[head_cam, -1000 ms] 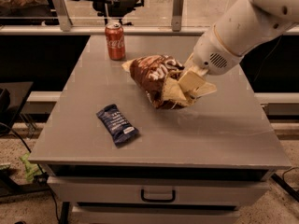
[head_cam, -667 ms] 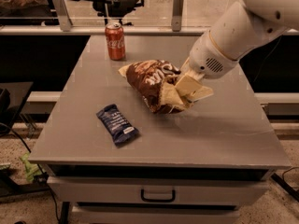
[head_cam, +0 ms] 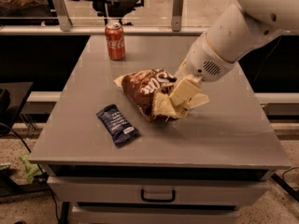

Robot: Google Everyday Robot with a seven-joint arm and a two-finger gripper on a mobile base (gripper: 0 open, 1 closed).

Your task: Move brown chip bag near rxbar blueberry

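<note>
The brown chip bag [head_cam: 147,90] lies in the middle of the grey table [head_cam: 224,134], dark brown with white lettering and cream ends. My gripper [head_cam: 184,95] comes in from the upper right and is opening at the bag's right cream end. The rxbar blueberry [head_cam: 117,124], a small dark blue wrapper with a white patch at its near end, lies flat to the front left of the bag, a short gap away from it.
A red soda can [head_cam: 115,41] stands upright at the back left of the table. A drawer with a handle [head_cam: 158,197] sits under the table's front edge. A rail and glass partition run behind the table.
My gripper has dragged the chip bag a little to the left and toward the front, closer to the blue bar. The bar and the can have not moved.
</note>
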